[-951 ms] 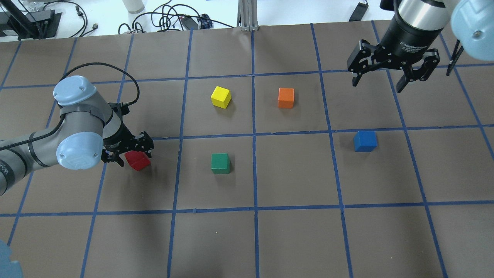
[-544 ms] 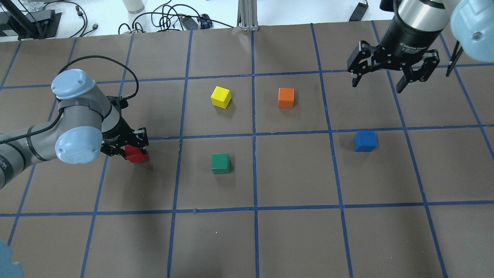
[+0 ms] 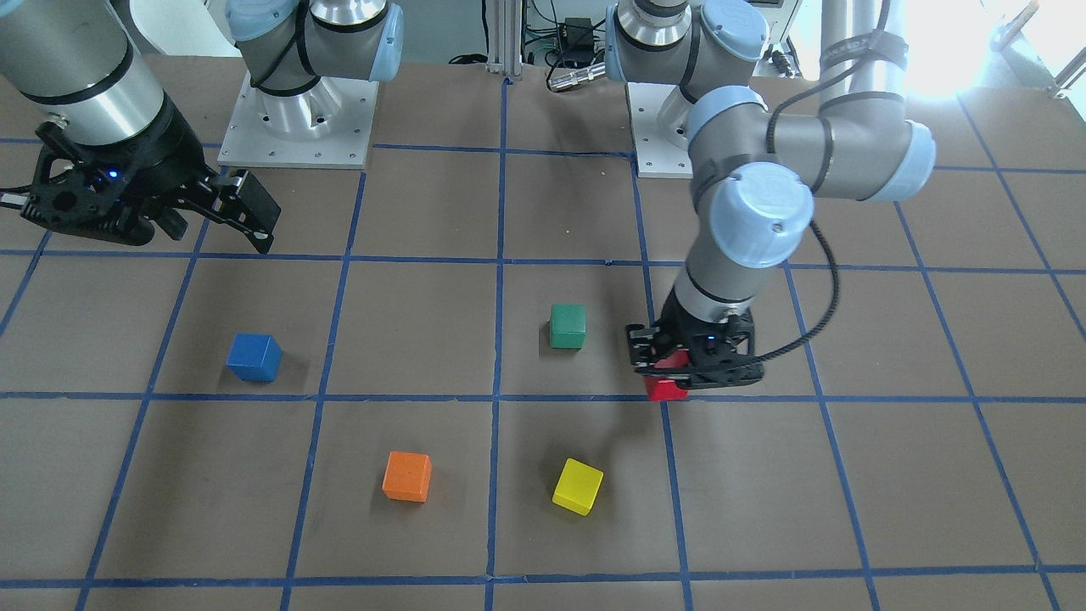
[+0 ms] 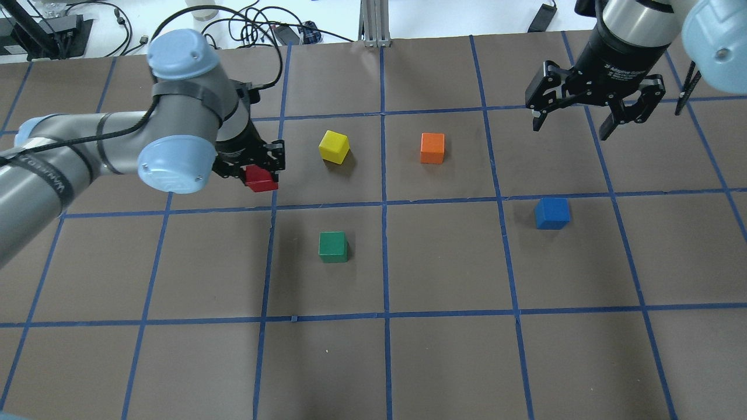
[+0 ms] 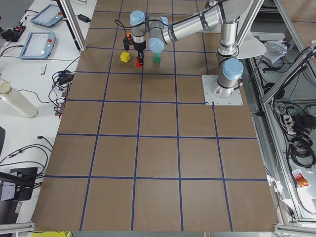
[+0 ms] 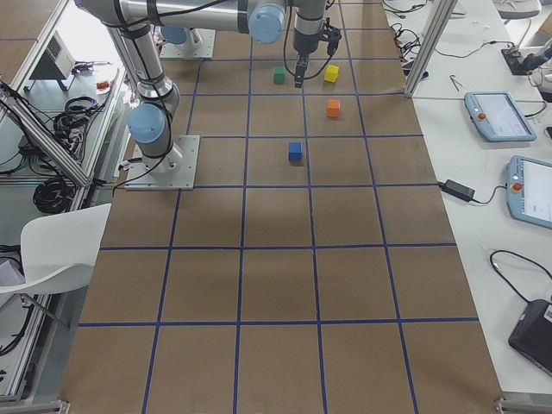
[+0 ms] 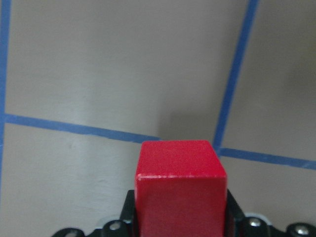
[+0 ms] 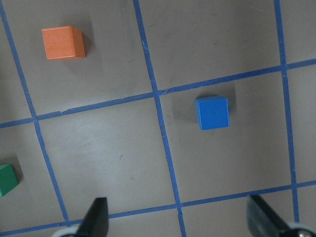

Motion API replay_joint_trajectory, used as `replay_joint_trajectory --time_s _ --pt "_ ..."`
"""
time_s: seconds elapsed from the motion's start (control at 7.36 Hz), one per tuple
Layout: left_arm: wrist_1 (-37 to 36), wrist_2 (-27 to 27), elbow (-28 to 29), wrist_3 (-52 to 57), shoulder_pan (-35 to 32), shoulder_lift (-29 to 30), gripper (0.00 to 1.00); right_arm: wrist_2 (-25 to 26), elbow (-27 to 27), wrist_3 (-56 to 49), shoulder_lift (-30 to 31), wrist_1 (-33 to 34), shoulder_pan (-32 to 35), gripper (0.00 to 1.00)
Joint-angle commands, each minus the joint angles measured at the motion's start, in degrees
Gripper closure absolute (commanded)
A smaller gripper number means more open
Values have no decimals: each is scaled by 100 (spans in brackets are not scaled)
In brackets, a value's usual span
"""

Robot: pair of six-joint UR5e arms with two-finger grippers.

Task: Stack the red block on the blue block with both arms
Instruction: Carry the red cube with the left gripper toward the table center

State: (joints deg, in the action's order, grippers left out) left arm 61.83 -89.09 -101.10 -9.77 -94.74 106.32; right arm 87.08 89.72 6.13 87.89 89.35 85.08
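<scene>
The red block [image 4: 261, 178], a small matte cube, is clamped in the left gripper [image 4: 257, 173] and held aloft, left of the green cube [image 4: 333, 247] and beyond it. The blue block [image 4: 552, 213] is laid flat well right of that cube; the right gripper [image 4: 575, 125] is spread wide, farther right.

Smooth, matte red block [image 7: 180, 182] — table cover [image 4: 443, 361] matt brown paper — blue tape [image 4: 385, 262] lines dull.

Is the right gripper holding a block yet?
No, the right gripper is open with nothing between its fingers, and the blue block sits well clear of it.
</scene>
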Motion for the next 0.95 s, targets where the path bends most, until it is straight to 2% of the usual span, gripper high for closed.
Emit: replay_joint_trajectory --time_s 0.0,0.27,0.54,0.68,0.82 --pt "-4 696 414 -795 -981 362 100 -16 1 20 0 3 0 0" --pt "-4 674 687 -1201 -1501 748 100 -7 1 11 0 3 0 0" --pt "-31 665 706 -1387 -1766 1074 100 -7 1 11 0 3 0 0" --pt "-66 656 714 -1396 -1845 1206 97 -7 1 20 0 3 0 0" --pt "-66 656 706 -1396 -1881 1329 89 -7 -7 20 0 3 0 0"
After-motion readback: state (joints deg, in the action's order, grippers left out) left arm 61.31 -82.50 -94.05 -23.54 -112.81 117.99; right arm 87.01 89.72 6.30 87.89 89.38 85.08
